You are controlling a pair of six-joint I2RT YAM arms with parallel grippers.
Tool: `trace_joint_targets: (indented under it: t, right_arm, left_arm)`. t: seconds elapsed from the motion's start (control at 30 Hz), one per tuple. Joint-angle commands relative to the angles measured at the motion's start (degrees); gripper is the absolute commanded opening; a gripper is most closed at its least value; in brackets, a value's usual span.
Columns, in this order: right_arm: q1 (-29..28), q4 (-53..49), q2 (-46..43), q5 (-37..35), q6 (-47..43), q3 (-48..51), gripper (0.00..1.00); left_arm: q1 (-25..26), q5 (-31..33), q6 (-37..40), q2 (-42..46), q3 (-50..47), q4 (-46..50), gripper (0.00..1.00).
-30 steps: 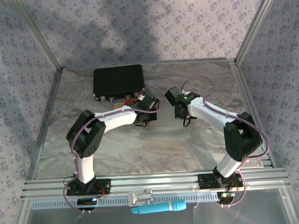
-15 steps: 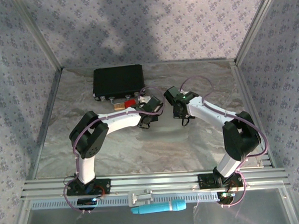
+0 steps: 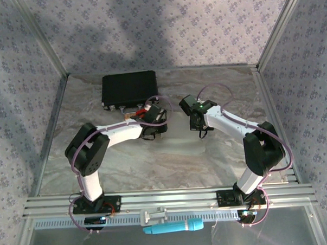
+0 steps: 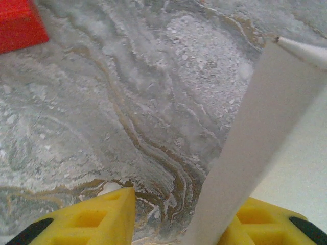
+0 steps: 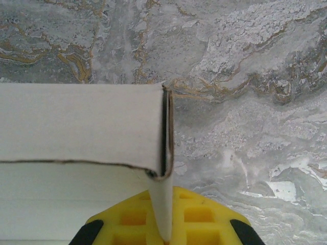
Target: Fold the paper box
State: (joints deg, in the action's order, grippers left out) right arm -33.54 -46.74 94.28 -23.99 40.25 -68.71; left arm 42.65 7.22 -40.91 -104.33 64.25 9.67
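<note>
- The paper box [image 5: 82,122] is sitting on the marbled table [image 5: 245,76]. In the right wrist view its pale cardboard wall is filling the left half of the frame, ending in a folded corner near the middle.
- The right gripper [image 5: 166,224] is clamping a thin flap of that box. The flap is showing edge-on and running straight down from the corner into the closed yellow jaws at the bottom centre.
- The left gripper [image 4: 189,204] is standing with its jaws apart, with bare table showing in the gap between its two yellow fingers [image 4: 97,217] at the bottom of the left wrist view.
- A white cardboard panel is rising from the bottom centre of that view to the upper right corner, tilted. It is lying against the inner side of the right-hand finger, while the left-hand finger is sitting clear of it.
- A red block [image 4: 18,25] is lying in the upper left corner of the left wrist view, well apart from the panel.
- In the top view the left arm [image 3: 120,132] and the right arm [image 3: 234,127] are reaching toward each other at the centre of the table. The white cardboard between them is hard to pick out against the pale surface.
- A black rectangular case [image 3: 128,89] is resting at the upper left of the table, just behind the left arm's wrist.
- A teal object [image 3: 173,227], possibly a tool, is lying at the bottom centre, below the arm bases.
</note>
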Motion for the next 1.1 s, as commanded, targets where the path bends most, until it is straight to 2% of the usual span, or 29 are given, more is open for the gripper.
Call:
trace_joint_targets:
  t: [0.0, 0.17, 0.2, 0.3, 0.33, 0.37, 0.43, 0.53, 0.7, 0.9, 1.07]
  right_arm:
    - [0.94, -4.03, 0.32, -3.34, 0.00, -0.11, 0.00]
    - [1.12, -3.84, 0.42, -3.02, -0.03, -0.24, 0.00]
    - [1.17, -3.86, 0.57, -2.91, 0.01, -0.29, 0.00]
    - [1.16, -3.96, 0.68, -2.75, 0.00, -0.42, 0.00]
    - [1.16, -3.95, 0.81, -2.73, 0.00, -0.46, 0.00]
    - [1.20, -4.05, 0.84, -2.65, 0.00, -0.55, 0.00]
    - [1.45, -4.39, 1.20, -2.47, 0.06, -0.96, 0.00]
    - [1.81, -4.92, 1.54, -2.55, 0.02, -1.26, 0.00]
    - [2.36, -4.73, 1.56, -2.48, -0.41, -1.08, 0.00]
    - [2.82, -4.06, 1.78, -1.81, -1.44, -1.08, 0.00]
    - [1.99, -3.79, 1.91, -1.90, -1.32, -1.12, 0.00]
  left_arm:
    - [-2.68, -6.96, 4.68, 1.02, 0.00, -0.87, 0.40]
    - [-3.11, -9.58, 6.43, -1.02, 1.80, 0.56, 0.40]
    - [-3.13, -9.88, 6.56, -1.49, 2.20, 0.73, 0.37]
    - [-3.09, -8.18, 6.61, -2.45, 3.63, 2.63, 0.22]
    - [-3.06, -7.74, 6.70, -2.62, 3.73, 2.89, 0.21]
    - [-2.99, -7.71, 6.84, -2.48, 3.61, 2.58, 0.22]
    - [-2.57, -7.60, 7.78, -1.82, 3.61, 2.50, 0.32]
    - [-1.72, -5.51, 8.94, -0.58, 4.69, 5.81, 0.38]
    - [-1.37, -4.37, 9.75, 1.37, 4.55, 9.28, 0.40]
    - [-2.79, -13.80, 13.84, 4.33, 1.09, 6.26, 0.35]
    - [-3.32, -14.32, 14.43, 5.74, 0.26, 7.13, 0.37]
